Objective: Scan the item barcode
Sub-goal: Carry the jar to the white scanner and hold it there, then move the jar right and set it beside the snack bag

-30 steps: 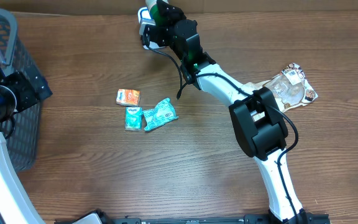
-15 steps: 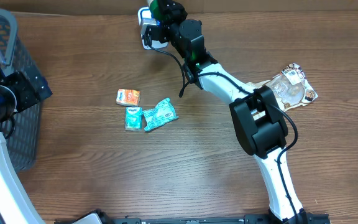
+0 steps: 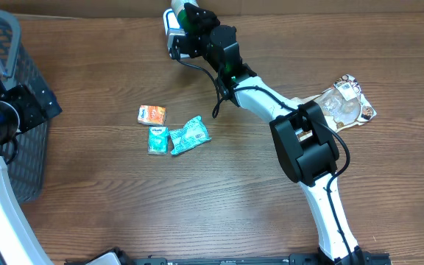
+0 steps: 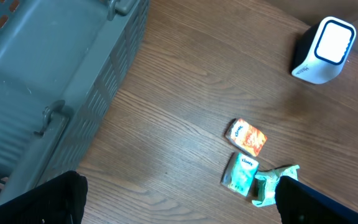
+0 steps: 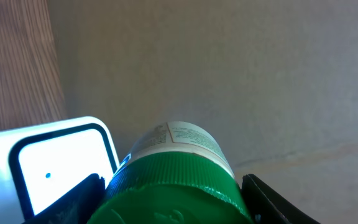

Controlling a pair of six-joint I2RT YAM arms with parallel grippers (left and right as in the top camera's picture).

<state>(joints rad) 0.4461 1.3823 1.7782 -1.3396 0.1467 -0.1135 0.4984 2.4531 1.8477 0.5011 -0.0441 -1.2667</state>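
Observation:
A bottle with a green ribbed cap (image 5: pixel 179 186) and a white label sits between the fingers of my right gripper (image 5: pixel 176 202), which is shut on it. The bottle (image 3: pixel 190 10) is held at the table's far edge, right beside the white barcode scanner (image 3: pixel 171 34). In the right wrist view the scanner (image 5: pixel 55 165) shows its lit window just left of the bottle. My left gripper (image 4: pixel 179 205) hangs open over bare wood near the basket, holding nothing.
A grey plastic basket (image 4: pixel 55 74) stands at the left. An orange packet (image 3: pixel 152 115), a teal packet (image 3: pixel 157 139) and a crumpled teal packet (image 3: pixel 190 135) lie mid-table. A clear bag (image 3: pixel 344 104) lies at the right.
My right gripper has shifted and turned slightly with the bottle beside the scanner. The left arm has not moved.

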